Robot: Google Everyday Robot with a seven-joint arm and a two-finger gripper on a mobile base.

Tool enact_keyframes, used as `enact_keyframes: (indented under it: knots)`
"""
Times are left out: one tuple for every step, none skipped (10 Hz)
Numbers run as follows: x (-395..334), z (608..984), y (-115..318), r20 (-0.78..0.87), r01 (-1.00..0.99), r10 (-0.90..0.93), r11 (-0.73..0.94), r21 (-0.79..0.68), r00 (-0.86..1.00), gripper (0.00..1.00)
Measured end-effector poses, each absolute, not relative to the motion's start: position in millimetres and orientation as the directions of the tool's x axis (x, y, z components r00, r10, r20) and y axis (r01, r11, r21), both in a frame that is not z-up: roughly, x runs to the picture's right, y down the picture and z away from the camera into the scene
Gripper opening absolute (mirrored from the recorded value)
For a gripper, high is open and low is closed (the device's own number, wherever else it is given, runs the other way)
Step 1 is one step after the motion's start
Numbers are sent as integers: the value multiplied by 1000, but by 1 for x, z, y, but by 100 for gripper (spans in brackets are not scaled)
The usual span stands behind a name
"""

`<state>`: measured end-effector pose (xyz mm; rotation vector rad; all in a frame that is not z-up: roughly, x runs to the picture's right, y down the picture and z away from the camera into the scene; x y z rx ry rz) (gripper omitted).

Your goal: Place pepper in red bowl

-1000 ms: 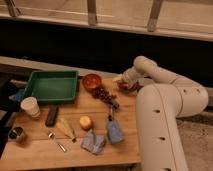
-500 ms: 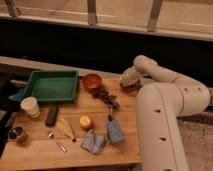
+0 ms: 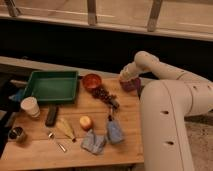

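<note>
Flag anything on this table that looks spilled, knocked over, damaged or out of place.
Nothing stands out. The red bowl and green tray sit upright, the grape cluster beside the bowl; the gripper is at the purple bowl.

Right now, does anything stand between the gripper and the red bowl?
Nothing visible stands between them. The gripper is at the purple bowl, at the table's far right. The red bowl sits to its left; the dark grape cluster lies nearer the camera, off that path.
</note>
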<state>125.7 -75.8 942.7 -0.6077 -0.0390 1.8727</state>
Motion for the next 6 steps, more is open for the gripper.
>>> enact_keyframes:
  knots:
    - [123, 938, -79, -381, -867, 891, -380, -322, -249, 0]
    - [119, 930, -84, -369, -865, 898, -370, -338, -239, 0]
    - [113, 916, -90, -354, -860, 909, -353, -368, -222, 0]
    - [108, 904, -94, -343, -855, 917, -338, -392, -206, 0]
    - [97, 888, -98, -329, -848, 928, -314, -428, -177, 0]
    - [85, 873, -99, -317, -835, 937, -290, -467, -148, 0]
